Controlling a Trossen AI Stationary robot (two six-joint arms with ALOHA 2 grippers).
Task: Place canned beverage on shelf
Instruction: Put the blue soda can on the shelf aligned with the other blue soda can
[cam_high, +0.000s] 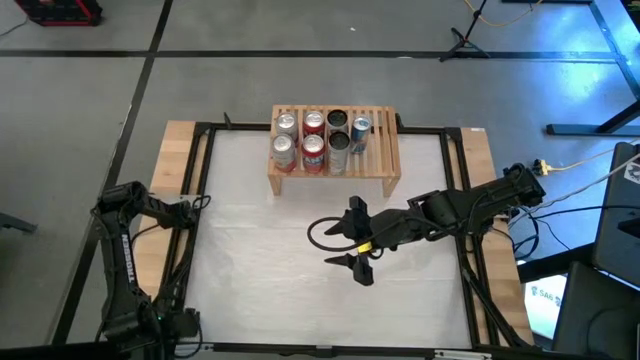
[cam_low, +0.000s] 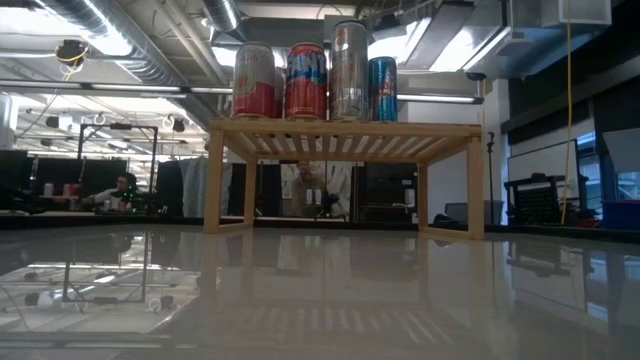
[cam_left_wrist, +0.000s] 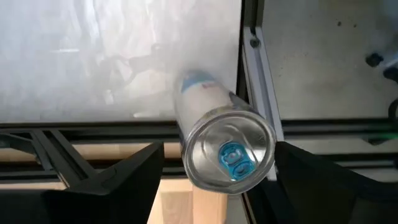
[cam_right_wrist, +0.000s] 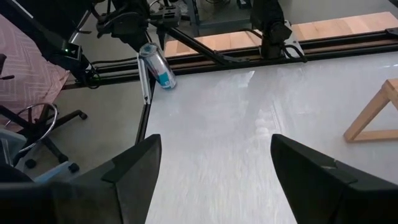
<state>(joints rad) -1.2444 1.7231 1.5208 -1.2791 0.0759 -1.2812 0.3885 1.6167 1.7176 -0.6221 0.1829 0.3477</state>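
Note:
The light-wood shelf (cam_high: 386, 160) stands at the table's far middle with several cans (cam_high: 313, 140) upright on its slatted top; it also shows in the low view (cam_low: 345, 135). My left gripper (cam_high: 193, 206) is at the table's left edge, shut on a silver can with a blue label (cam_left_wrist: 227, 149). The can also shows in the right wrist view (cam_right_wrist: 157, 67). My right gripper (cam_high: 357, 242) is open and empty above the middle of the table, on the near side of the shelf. It also shows in its own wrist view (cam_right_wrist: 216, 162). Neither gripper shows in the low view. My left gripper has the can between its two fingers, which stand on opposite sides of its wall near the top rim (cam_left_wrist: 268, 144). The fingers come from above, pointing almost straight down, and lie along the can. The can's top (cam_left_wrist: 231, 157) faces the wrist. The can hangs tilted (cam_right_wrist: 160, 73) below the gripper.
A black metal frame (cam_high: 455, 160) runs around the white table top, with wooden boards (cam_high: 172, 150) outside it on the left and right. The shelf's right part (cam_high: 380, 125) holds no cans. The shelf's leg (cam_right_wrist: 373, 118) shows in the right wrist view. People sit in the room behind (cam_low: 125, 185).

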